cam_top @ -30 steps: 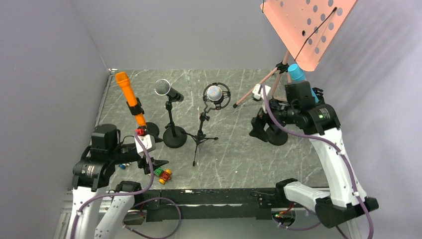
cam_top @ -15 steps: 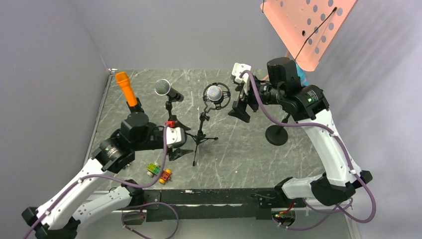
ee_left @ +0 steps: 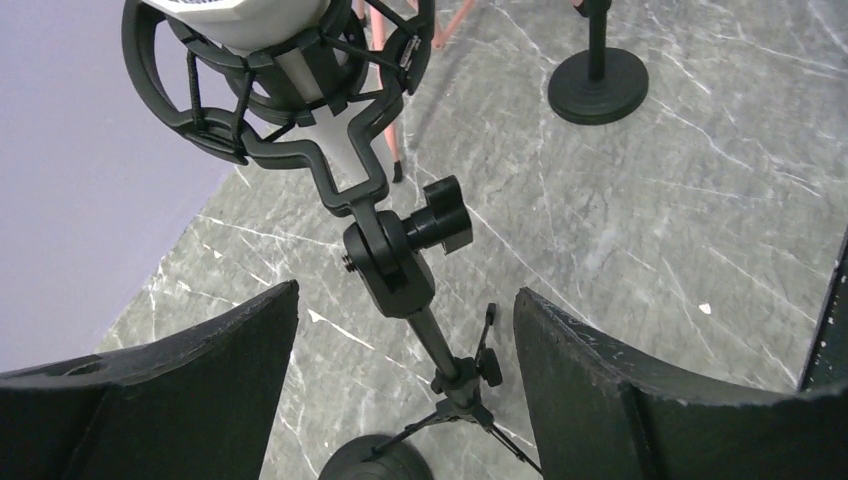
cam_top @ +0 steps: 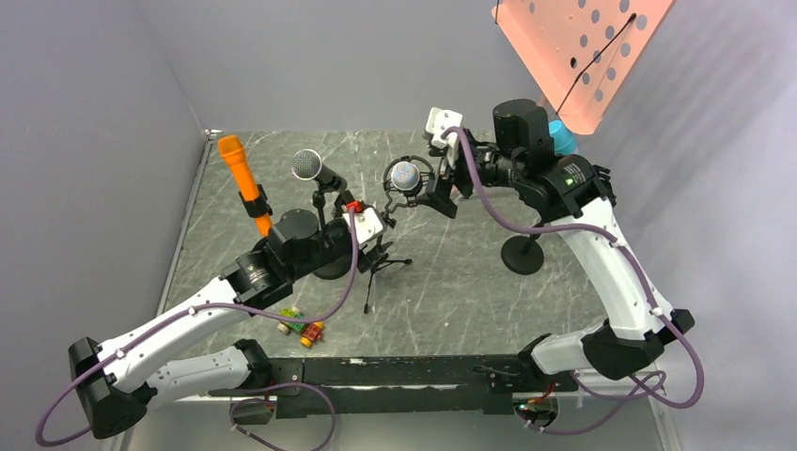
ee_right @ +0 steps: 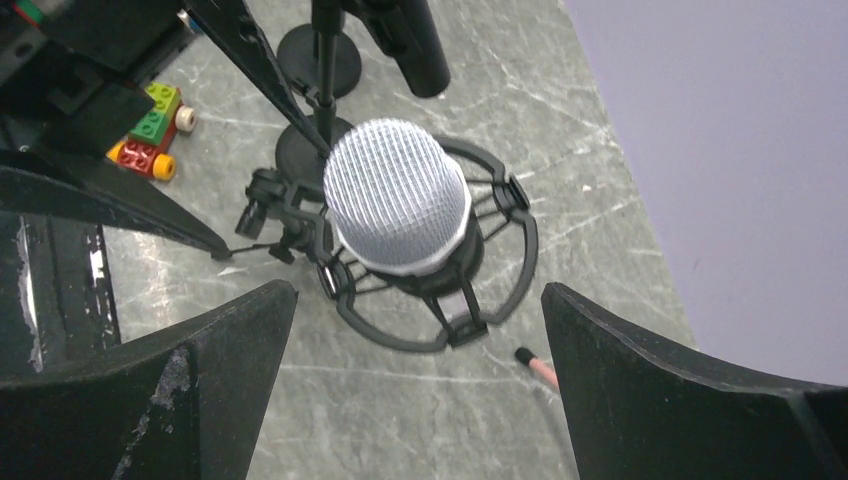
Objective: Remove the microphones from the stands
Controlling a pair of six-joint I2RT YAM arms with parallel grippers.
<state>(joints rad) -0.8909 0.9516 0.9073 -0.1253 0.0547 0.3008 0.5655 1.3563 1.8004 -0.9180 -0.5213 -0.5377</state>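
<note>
Silver microphone [ee_right: 397,195], with wide-apart left tool [ee_left: 405,295] and right tool [ee_right: 418,290] newly close by.

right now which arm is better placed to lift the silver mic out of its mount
Right. The right claw, open, points at the silver mic from the side; the left claw sits lower, facing the stand pole.

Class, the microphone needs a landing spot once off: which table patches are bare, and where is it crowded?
Free: the marble between the tripod stand and the round black base, down to the near edge. Crowded: the left side, with the orange microphone, toy bricks and left arm.
</note>
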